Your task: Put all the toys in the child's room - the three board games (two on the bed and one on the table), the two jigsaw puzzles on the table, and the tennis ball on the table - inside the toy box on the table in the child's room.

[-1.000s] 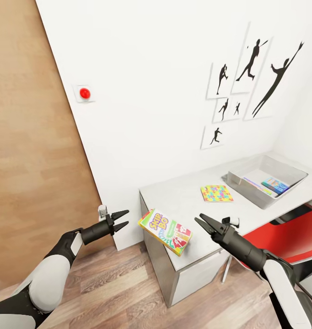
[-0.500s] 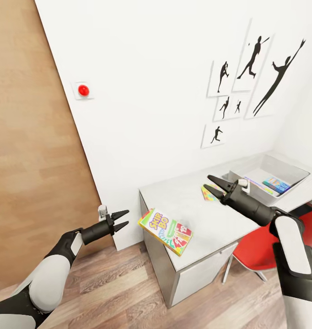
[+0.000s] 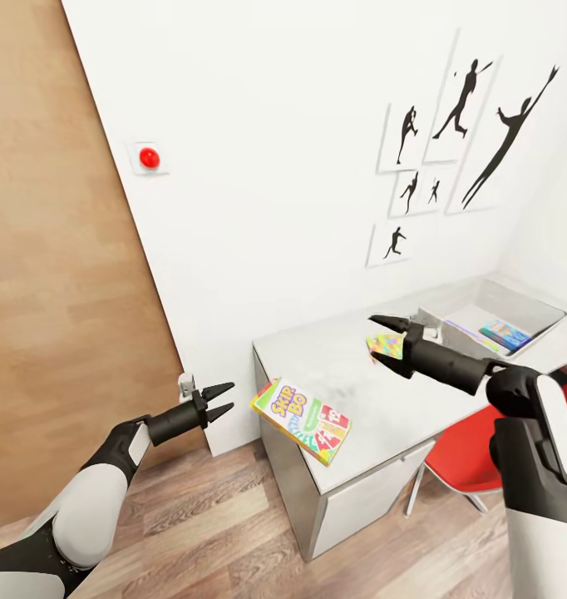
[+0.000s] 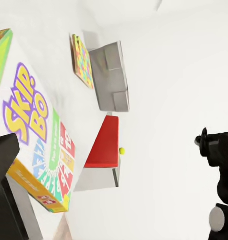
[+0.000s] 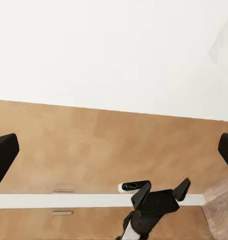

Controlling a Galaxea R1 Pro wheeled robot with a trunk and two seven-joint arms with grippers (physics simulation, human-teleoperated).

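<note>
— What's changed in the last second?

— My right gripper has swung up from low beside the desk and now hangs over the table, fingers spread apart, with the jigsaw puzzle showing between them. It holds nothing. My left gripper is also parted and empty, and has stayed where it was, off the table's near end by the wall.

— So which toy are you going for?

— I judge the puzzle. The arm has passed over the Skip-Bo box, which lies at the near corner of the table, overhanging the edge, and has not moved. A nudge could tip it to the floor, so I would take it soon.

— And the toy box?

— The toy box sits at the far end of the tabletop, against the wall, already holding at least two colourful boxes. The puzzle lies between it and the Skip-Bo box, nearer the bin.

— The room?

— White wall with black ball-player silhouettes, a red button beside the wooden door, plank floor, and a red chair tucked at the pale grey table.
</note>
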